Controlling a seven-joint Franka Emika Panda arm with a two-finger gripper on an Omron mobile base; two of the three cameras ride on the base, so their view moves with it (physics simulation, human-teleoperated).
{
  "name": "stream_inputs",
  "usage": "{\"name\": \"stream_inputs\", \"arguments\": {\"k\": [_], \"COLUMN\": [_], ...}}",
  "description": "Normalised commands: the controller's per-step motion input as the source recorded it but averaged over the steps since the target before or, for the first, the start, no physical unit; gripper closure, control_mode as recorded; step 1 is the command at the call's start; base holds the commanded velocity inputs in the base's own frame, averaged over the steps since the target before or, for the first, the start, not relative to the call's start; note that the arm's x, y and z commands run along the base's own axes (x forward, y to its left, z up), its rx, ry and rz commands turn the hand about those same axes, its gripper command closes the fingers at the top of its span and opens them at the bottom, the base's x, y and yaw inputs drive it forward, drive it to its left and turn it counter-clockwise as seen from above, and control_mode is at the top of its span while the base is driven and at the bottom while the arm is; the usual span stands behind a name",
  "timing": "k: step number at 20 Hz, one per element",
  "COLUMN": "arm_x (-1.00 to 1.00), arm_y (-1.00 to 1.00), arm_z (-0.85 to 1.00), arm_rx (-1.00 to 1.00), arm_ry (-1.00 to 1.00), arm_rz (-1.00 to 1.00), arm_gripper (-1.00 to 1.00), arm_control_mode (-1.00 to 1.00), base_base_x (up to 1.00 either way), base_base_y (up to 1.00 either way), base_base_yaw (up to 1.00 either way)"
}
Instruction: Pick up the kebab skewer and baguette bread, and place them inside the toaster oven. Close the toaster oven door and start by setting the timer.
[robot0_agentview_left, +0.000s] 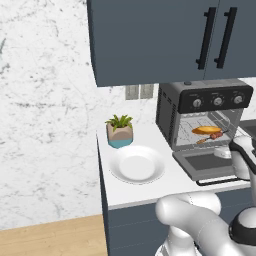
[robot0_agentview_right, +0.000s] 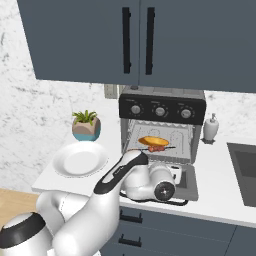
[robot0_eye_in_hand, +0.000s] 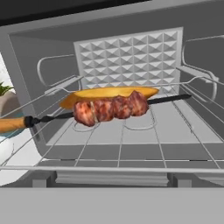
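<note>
The toaster oven (robot0_agentview_left: 200, 102) stands on the counter with its door (robot0_agentview_left: 205, 163) dropped open. On the wire rack (robot0_eye_in_hand: 122, 146) lies the baguette bread (robot0_eye_in_hand: 109, 92), and the kebab skewer (robot0_eye_in_hand: 111, 108) rests just in front of it, wooden handle to the left. Both also show inside the toaster oven (robot0_agentview_right: 162, 111): baguette bread (robot0_agentview_right: 153, 141), kebab skewer (robot0_agentview_right: 159, 148). My gripper (robot0_agentview_right: 174, 171) hovers low over the open door, facing the oven's mouth, open and holding nothing. The arm hides much of the door (robot0_agentview_right: 192, 184) in the right base view.
A white plate (robot0_agentview_left: 137, 164) and a small potted plant (robot0_agentview_left: 119, 131) sit left of the oven. A soap dispenser (robot0_agentview_right: 211, 127) and the sink (robot0_agentview_right: 245, 170) lie to its right. Dark wall cabinets (robot0_agentview_left: 165, 35) hang above.
</note>
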Motion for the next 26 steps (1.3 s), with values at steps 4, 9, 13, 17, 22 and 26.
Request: {"name": "stream_inputs", "arguments": {"k": [4,9,13,17,22,26], "arm_x": [-0.18,-0.10,0.00,0.00,0.00,0.00], "arm_y": [0.00,0.00,0.00,0.00,0.00,0.00], "arm_z": [0.00,0.03,0.25,0.17,0.00,-0.13], "arm_rx": [0.00,0.00,0.00,0.00,0.00,0.00], "arm_ry": [0.02,0.01,0.00,0.00,0.00,0.00], "arm_rz": [0.00,0.00,0.00,0.00,0.00,0.00], "arm_gripper": [-1.00,-1.00,-1.00,-1.00,-1.00,-1.00], "arm_control_mode": [-1.00,-1.00,-1.00,-1.00,-1.00,-1.00], "base_base_x": [0.00,0.00,0.00,0.00,0.00,0.00], "base_base_y": [0.00,0.00,0.00,0.00,0.00,0.00], "base_base_yaw": [0.00,0.00,0.00,0.00,0.00,0.00]}}
